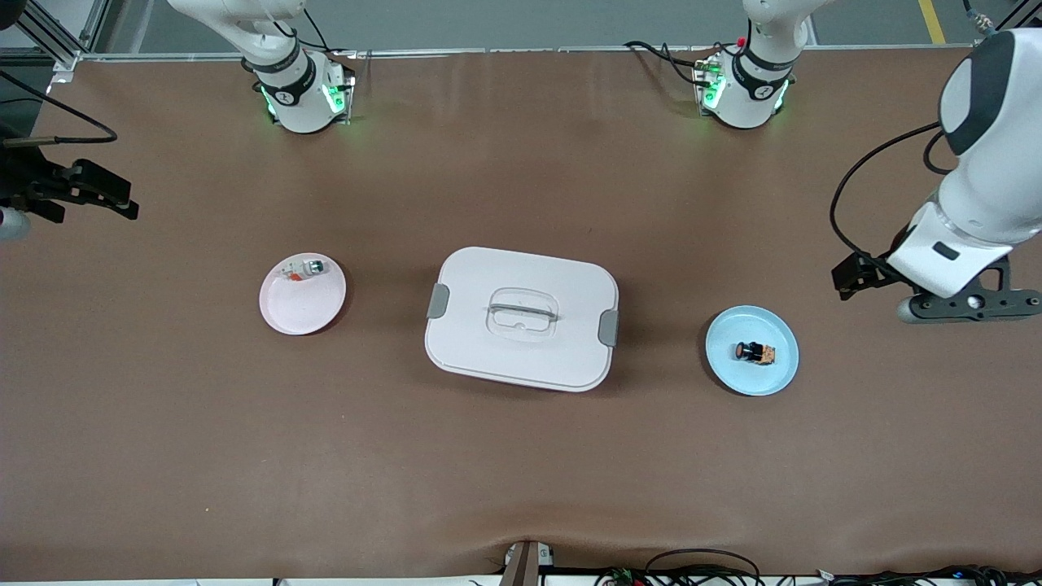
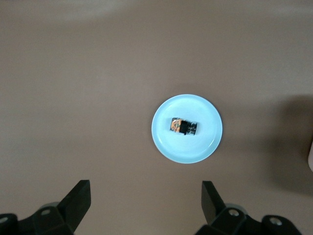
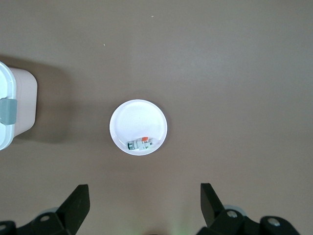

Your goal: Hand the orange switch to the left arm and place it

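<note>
The orange switch [image 1: 755, 352] lies on its side on a light blue plate [image 1: 753, 381] toward the left arm's end of the table. It also shows in the left wrist view [image 2: 184, 126], on the plate [image 2: 188, 149]. The white box [image 1: 488, 350] stands shut at the table's middle, between the two plates. My left gripper [image 1: 965, 305] is open and empty, high over bare table beside the blue plate; its jaws [image 2: 146, 200] stand wide apart. My right gripper [image 1: 73, 194] is open and empty, high over the table's edge at the right arm's end [image 3: 145, 203].
A whitish switch with a green tip [image 1: 305, 268] lies on a pale pink plate [image 1: 301, 309] toward the right arm's end; it also shows in the right wrist view [image 3: 139, 144]. The box's corner with a grey latch [image 3: 10, 110] shows there too.
</note>
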Robot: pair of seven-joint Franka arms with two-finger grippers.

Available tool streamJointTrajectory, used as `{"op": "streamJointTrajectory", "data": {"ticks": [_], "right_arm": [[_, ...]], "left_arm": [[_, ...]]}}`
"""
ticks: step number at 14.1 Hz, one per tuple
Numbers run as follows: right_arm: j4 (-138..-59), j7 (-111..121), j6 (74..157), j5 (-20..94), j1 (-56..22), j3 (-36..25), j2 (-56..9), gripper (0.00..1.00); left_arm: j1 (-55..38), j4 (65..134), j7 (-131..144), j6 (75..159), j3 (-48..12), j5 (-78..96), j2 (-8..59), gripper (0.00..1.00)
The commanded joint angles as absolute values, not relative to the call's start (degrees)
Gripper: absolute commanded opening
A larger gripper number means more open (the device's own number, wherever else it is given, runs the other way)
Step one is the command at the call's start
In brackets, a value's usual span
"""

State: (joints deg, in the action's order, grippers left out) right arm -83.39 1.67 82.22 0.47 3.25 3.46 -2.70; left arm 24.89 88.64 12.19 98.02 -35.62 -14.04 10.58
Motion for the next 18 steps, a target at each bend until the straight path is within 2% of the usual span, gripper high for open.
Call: {"op": "streamJointTrajectory", "data": {"ticks": [1,4,8,9,12,14,17,18], "right_arm": [[-85.25,2.46,82.7,1.41,4.04,3.96,-0.7,1.0],[-85.43,2.46,82.79,2.29,4.13,3.87,-0.7,1.0],[-85.34,2.46,82.79,2.29,4.13,3.87,-0.7,1.0],[-85.34,2.46,82.79,2.29,4.13,3.87,-0.7,1.0],[-85.34,2.46,82.88,2.29,4.13,3.87,-0.7,1.0],[-85.34,2.46,83.4,2.37,4.22,3.87,-0.7,1.0],[-85.43,2.46,84.72,2.55,4.13,3.87,-0.7,1.0],[-85.43,2.46,85.16,2.46,4.13,3.87,-0.7,1.0]], "left_arm": [[25.49,83.41,10.81,91.68,-36.04,-13.18,10.55,1.0],[25.49,83.06,10.81,88.0,-36.38,-13.1,9.85,1.0],[24.62,81.56,10.72,87.19,-35.34,-10.21,6.78,1.0],[22.17,82.0,10.81,87.19,-32.9,-9.15,5.81,1.0],[10.49,82.35,9.59,86.49,-19.91,-6.35,3.88,1.0],[6.17,83.49,5.56,86.57,-13.39,-3.35,2.64,1.0],[-1.3,86.74,4.48,86.57,-5.21,-2.73,-0.08,1.0],[-1.58,87.79,4.48,86.83,-4.75,-1.68,-0.87,1.0]]}}
